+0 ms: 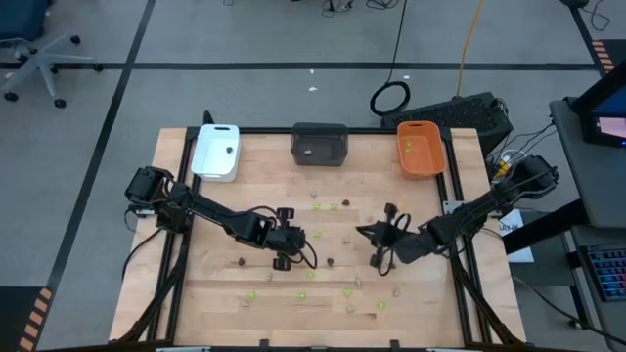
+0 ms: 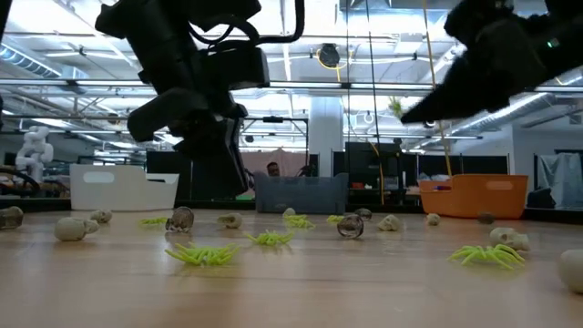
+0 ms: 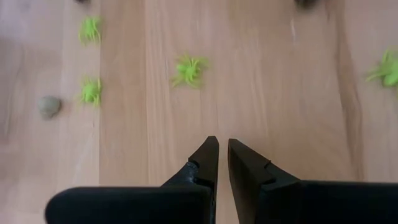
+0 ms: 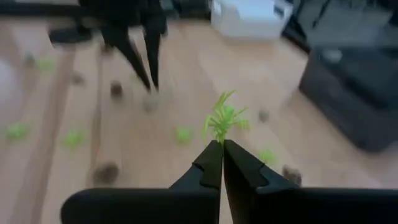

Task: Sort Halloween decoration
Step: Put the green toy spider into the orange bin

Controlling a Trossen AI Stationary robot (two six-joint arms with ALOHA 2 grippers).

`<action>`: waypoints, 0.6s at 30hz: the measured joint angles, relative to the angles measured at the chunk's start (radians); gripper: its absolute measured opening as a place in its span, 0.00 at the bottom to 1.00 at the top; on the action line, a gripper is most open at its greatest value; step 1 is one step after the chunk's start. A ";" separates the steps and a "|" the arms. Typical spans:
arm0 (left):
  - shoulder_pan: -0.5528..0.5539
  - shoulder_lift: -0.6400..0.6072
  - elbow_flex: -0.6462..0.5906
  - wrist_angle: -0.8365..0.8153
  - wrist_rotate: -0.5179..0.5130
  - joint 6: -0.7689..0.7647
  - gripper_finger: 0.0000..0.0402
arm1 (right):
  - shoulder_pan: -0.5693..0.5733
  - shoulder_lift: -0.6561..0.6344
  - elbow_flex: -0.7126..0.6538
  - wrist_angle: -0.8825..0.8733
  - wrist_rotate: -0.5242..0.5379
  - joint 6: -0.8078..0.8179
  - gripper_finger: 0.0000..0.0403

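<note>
Right wrist view: right gripper (image 4: pixel 221 148) pinching spiky lime spider (image 4: pixel 225 118); left gripper (image 3: pixel 222 149) nearly closed, empty

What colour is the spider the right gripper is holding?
Lime green spider, pinched by the right gripper; right wrist view shows it best.

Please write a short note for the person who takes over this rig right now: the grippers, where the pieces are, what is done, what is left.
Right gripper: shut on a green spider, lifted above the table.
Left gripper: almost shut, holds nothing, over the table middle.
Done: a few pieces already lie in the white tray, dark grey tray and orange tray; which kind cannot be told.
Left: many green, beige and dark pieces scattered on the table; the held spider is not yet dropped.
</note>
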 joint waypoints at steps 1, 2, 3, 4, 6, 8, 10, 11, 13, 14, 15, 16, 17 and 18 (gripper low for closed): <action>0.000 -0.002 0.000 0.011 0.000 0.007 0.08 | -0.004 0.000 -0.009 0.058 0.003 -0.039 0.00; 0.001 -0.007 0.000 0.019 0.000 0.013 0.08 | -0.008 0.000 -0.018 0.119 0.003 -0.086 0.00; 0.001 -0.012 0.000 0.034 -0.001 0.019 0.08 | -0.012 0.000 -0.025 0.172 0.002 -0.140 0.00; 0.001 -0.015 0.001 0.052 -0.001 0.034 0.08 | -0.019 0.000 -0.032 0.227 -0.005 -0.194 0.00; 0.001 -0.028 0.001 0.057 -0.001 0.055 0.08 | -0.033 0.000 -0.042 0.322 -0.026 -0.292 0.00; 0.003 -0.040 0.001 0.069 -0.002 0.076 0.08 | -0.053 0.000 -0.050 0.396 -0.081 -0.377 0.00; 0.007 -0.053 0.001 0.073 -0.002 0.093 0.08 | -0.071 0.000 -0.054 0.448 -0.143 -0.460 0.00; 0.009 -0.060 0.001 0.075 -0.002 0.095 0.08 | -0.080 0.000 -0.054 0.462 -0.176 -0.495 0.00; 0.015 -0.070 0.001 0.076 -0.002 0.094 0.08 | -0.097 0.000 -0.054 0.468 -0.234 -0.549 0.00; 0.016 -0.078 0.001 0.075 -0.002 0.092 0.08 | -0.104 0.000 -0.054 0.468 -0.253 -0.572 0.00; 0.016 -0.086 0.001 0.075 -0.003 0.090 0.08 | -0.111 0.000 -0.054 0.467 -0.270 -0.598 0.00; 0.016 -0.092 0.001 0.080 -0.003 0.087 0.08 | -0.115 0.000 -0.054 0.468 -0.272 -0.626 0.00; 0.015 -0.097 0.001 0.084 -0.004 0.087 0.08 | -0.118 0.000 -0.054 0.467 -0.272 -0.658 0.00; 0.015 -0.099 0.001 0.084 -0.004 0.087 0.08 | -0.122 0.000 -0.054 0.461 -0.272 -0.693 0.00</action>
